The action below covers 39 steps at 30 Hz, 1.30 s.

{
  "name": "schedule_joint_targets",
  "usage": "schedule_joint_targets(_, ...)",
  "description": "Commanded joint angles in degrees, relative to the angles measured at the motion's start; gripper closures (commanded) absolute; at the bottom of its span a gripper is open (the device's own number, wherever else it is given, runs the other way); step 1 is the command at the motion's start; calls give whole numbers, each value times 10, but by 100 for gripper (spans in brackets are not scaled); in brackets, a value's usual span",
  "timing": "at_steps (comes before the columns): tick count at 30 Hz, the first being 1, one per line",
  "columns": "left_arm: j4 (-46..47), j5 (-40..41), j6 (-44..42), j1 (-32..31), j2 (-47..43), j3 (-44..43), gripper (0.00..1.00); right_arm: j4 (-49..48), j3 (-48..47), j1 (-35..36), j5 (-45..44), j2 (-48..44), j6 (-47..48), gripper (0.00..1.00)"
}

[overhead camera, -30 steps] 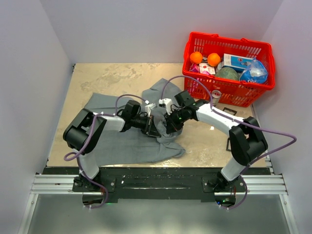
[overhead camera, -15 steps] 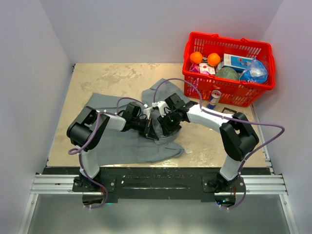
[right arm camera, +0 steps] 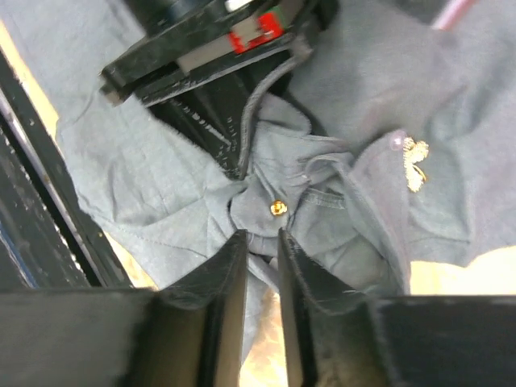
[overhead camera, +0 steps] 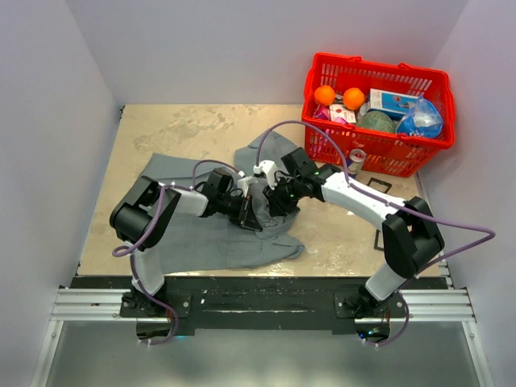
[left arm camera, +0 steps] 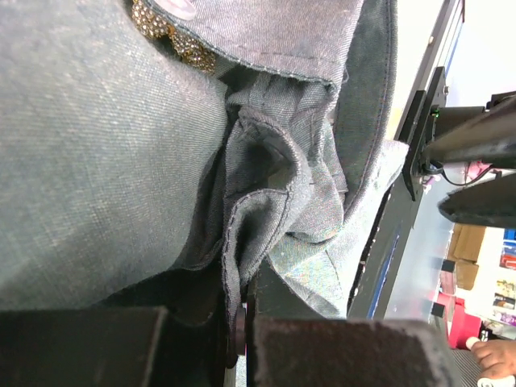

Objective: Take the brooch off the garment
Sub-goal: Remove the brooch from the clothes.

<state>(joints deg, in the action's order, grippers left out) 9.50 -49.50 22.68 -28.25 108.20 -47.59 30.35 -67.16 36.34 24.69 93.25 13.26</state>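
Note:
The garment (overhead camera: 201, 242) is a grey shirt, bunched up at the middle of the table. My left gripper (overhead camera: 248, 211) is shut on a raised fold of its cloth (left arm camera: 242, 266). The brooch (right arm camera: 415, 161), a gold glittery bow, is pinned beside a pale button; the left wrist view shows the brooch (left arm camera: 173, 36) at the top edge. A small gold stud (right arm camera: 277, 208) sits on a cloth hump just beyond my right gripper (right arm camera: 263, 238). That gripper hovers over the bunch, its jaws a little apart and nothing between them.
A red basket (overhead camera: 375, 157) with oranges, a box and other goods stands at the back right. A can (overhead camera: 355, 158) stands in front of it. A flat dark piece (overhead camera: 379, 184) lies on the table to the right of the shirt.
My right gripper was shut a second ago and its jaws now stand apart. It shifted left over the bunched cloth. The left gripper kept its hold on the fold.

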Motion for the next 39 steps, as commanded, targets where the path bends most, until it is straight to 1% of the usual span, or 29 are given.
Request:
schedule_joint_targets(1,0,33,-39,7,-9,-9,100,-19,10,-1,56,-4,103,79)
schedule_joint_targets(2,1,32,-41,7,-10,-8,100,-17,8,-1,77,0,122,80)
schedule_joint_targets(3,1,31,-43,7,-11,-7,100,-13,7,0,87,4,163,81)
schedule_joint_targets(6,-11,31,-61,7,-11,-7,100,15,-10,0,104,29,227,82)
schedule_joint_targets(10,-15,36,-68,7,-21,-2,100,26,-26,-2,106,54,270,84)
schedule_joint_targets(13,-13,39,-63,7,-30,0,100,11,-17,-1,99,69,262,86)
schedule_joint_targets(15,-25,48,-65,7,-31,-9,100,2,-3,1,102,55,256,88)
schedule_joint_targets(17,-42,48,-71,7,-33,-14,100,-20,39,8,105,29,259,89)
schedule_joint_targets(18,-45,44,-71,7,-34,-13,99,-30,58,28,99,1,266,90)
schedule_joint_targets(19,-46,43,-71,7,-39,-11,98,-53,95,38,80,-10,268,90)
schedule_joint_targets(20,-44,41,-69,7,-41,-8,97,-65,112,48,74,-18,267,90)
schedule_joint_targets(21,-42,37,-66,7,-42,-3,97,-76,123,60,65,-20,249,90)
schedule_joint_targets(22,-41,36,-64,7,-44,0,96,-95,130,64,56,-12,236,90)
schedule_joint_targets(24,-41,35,-62,7,-44,7,93,-102,118,73,20,11,205,90)
schedule_joint_targets(25,-41,36,-61,8,-45,10,93,-103,111,76,6,40,198,90)
schedule_joint_targets(26,-40,36,-60,7,-45,12,92,-98,104,80,-22,55,189,90)
schedule_joint_targets(27,-37,34,-57,7,-44,16,92,-92,93,87,-31,67,189,90)
schedule_joint_targets(28,-38,33,-55,7,-42,18,90,-86,93,88,-38,85,189,90)
schedule_joint_targets(29,-41,33,-51,7,-40,17,87,-86,97,90,-43,90,197,90)
schedule_joint_targets(30,-60,37,-49,7,-39,15,85,-81,102,90,-45,94,201,90)
schedule_joint_targets(34,-94,56,-38,7,-44,19,77,-52,128,90,-60,83,205,90)
schedule_joint_targets(35,-94,52,-32,7,-43,23,73,-49,134,90,-66,74,206,89)
schedule_joint_targets(37,-83,36,-25,7,-36,34,69,-36,149,90,-76,71,201,88)
schedule_joint_targets(38,-77,17,-25,7,-31,33,63,-28,149,90,-80,66,198,88)
schedule_joint_targets(39,-87,12,-30,7,-16,23,60,-22,146,88,-72,58,200,87)
